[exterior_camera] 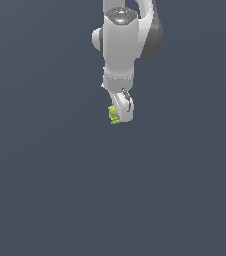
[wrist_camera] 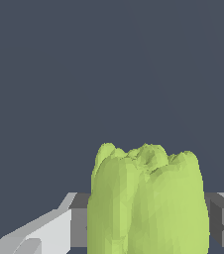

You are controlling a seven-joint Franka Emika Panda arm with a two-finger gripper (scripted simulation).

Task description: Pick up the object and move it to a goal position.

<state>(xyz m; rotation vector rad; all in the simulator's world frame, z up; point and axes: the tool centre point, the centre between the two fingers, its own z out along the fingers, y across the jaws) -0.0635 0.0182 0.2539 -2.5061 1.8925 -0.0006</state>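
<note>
1. Exterior view: white arm (exterior_camera: 125, 35) hangs from the top centre of the frame. Gripper (exterior_camera: 119, 116) points down, just above frame centre.
2. The object (exterior_camera: 114, 115), lime-green, small and lumpy, sits at the gripper tip, poking out on the exterior view's left of the near finger (exterior_camera: 125, 107). No shadow or contact below it can be made out against the uniform dark grey ground; it looks lifted, though height cannot be judged.
3. Wrist view: the object (wrist_camera: 148, 203) fills the lower centre of the frame, with grey pads (wrist_camera: 79, 225) pressed to both flanks. Jaws closed to the object's width and holding it; no gap visible on either side.
4. No goal marker visible in either view, so direction of travel cannot be read here.
5. Judgement: step in hand is the carry. Grasp done, transport left.
6. To do it well: keep the squeeze steady and wrist orientation fixed. The piece is ridged and uneven, so contact is probably on high spots only.
7. Move smoothly, no sharp starts or stops. The piece sits off-centre at the fingertips in the exterior view, so a jolt could rotate it out.
8. Release only once halted at the goal.
</note>
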